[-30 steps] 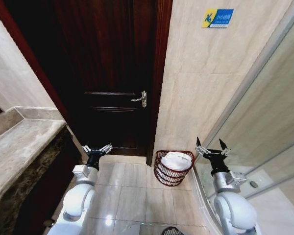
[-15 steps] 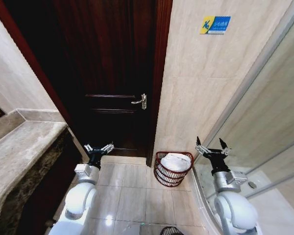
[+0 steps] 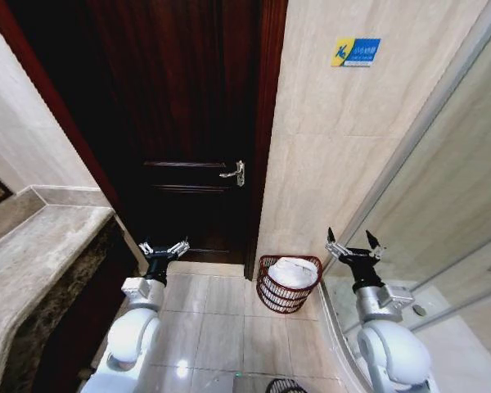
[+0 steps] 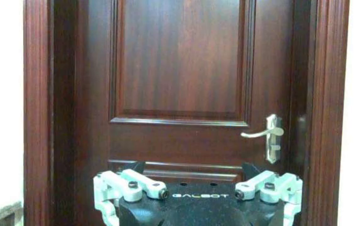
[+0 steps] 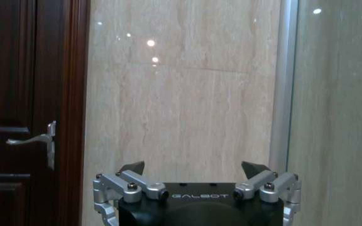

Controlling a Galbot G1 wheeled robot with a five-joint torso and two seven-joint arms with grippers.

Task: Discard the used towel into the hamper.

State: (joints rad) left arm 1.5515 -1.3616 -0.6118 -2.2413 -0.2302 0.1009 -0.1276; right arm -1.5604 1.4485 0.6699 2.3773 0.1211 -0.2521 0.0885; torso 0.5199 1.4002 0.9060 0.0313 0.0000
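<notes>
- Left pincer (image 3: 164, 248): fingers spread wide, nothing between them. It is held level above the floor tiles, in front of the dark wooden door (image 3: 188, 123); the left wrist view has it pointing at the door panel, with the lever handle (image 4: 267, 136) up and to one side.
- Right pincer (image 3: 350, 245): fingers likewise spread and empty. It is raised near the glass shower screen (image 3: 442, 205), pointing at the beige tiled wall (image 5: 181, 94).
- Hamper (image 3: 290, 283): stands on the floor between the two arms, nearer the right one, against the wall just beside the door frame. A white towel (image 3: 293, 271) lies bunched inside it and rises to about rim height.
- Judged status: the towel appears deposited; the discard looks done or nearly so.
- Risk 1: the towel sits high in the hamper. A pincer or forearm sweeping low over the rim could snag the cloth and drag it out.
- Risk 2: the hamper is light and open-weave. A nudge from the base or an arm could tip it.
- Risk 3: the right arm is close to the glass screen. A wide outward swing could strike it.
- Risk 4: the stone bench (image 3: 33, 254) stands close on the left. Turning the base could bring the left arm against it.
</notes>
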